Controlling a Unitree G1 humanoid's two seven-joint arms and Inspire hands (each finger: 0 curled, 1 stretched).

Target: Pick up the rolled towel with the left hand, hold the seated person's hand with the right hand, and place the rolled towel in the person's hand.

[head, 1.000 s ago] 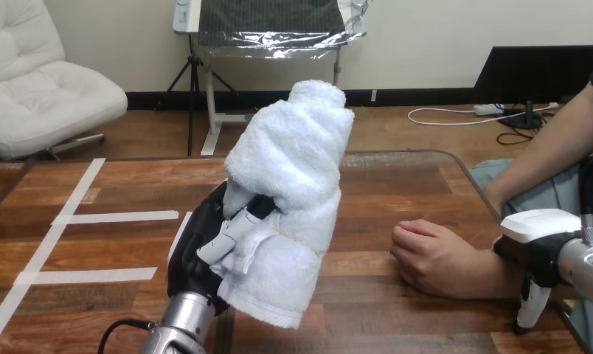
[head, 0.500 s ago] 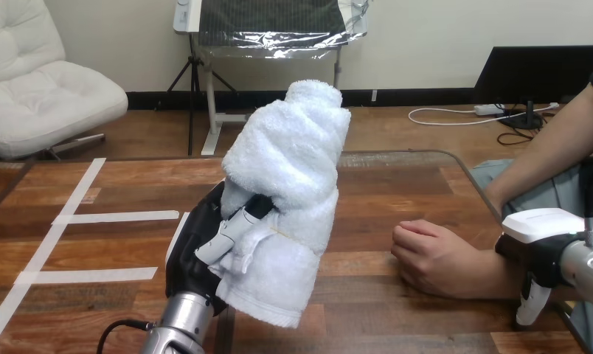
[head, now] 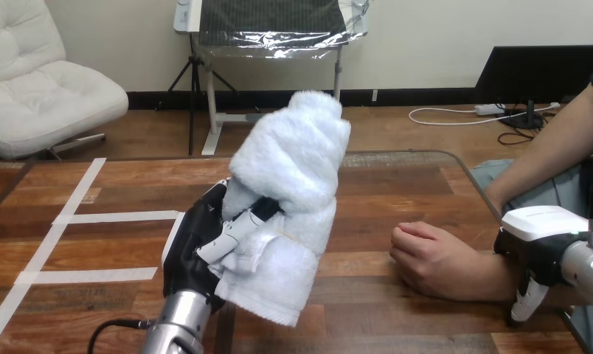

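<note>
Bringing the rolled towel across to the right looks like the step in hand. The left hand has its fingers clamped round the towel's lower half and holds it upright, clear of the counter, left of centre. The person's hand rests on the counter at the right as a loose fist. It should be steadied and opened before the towel arrives. The right hand sits at the person's wrist; whether it grips cannot be told. Since half a second ago the towel has shifted only slightly, its top a little lower, and the person's hand has stayed put.
</note>
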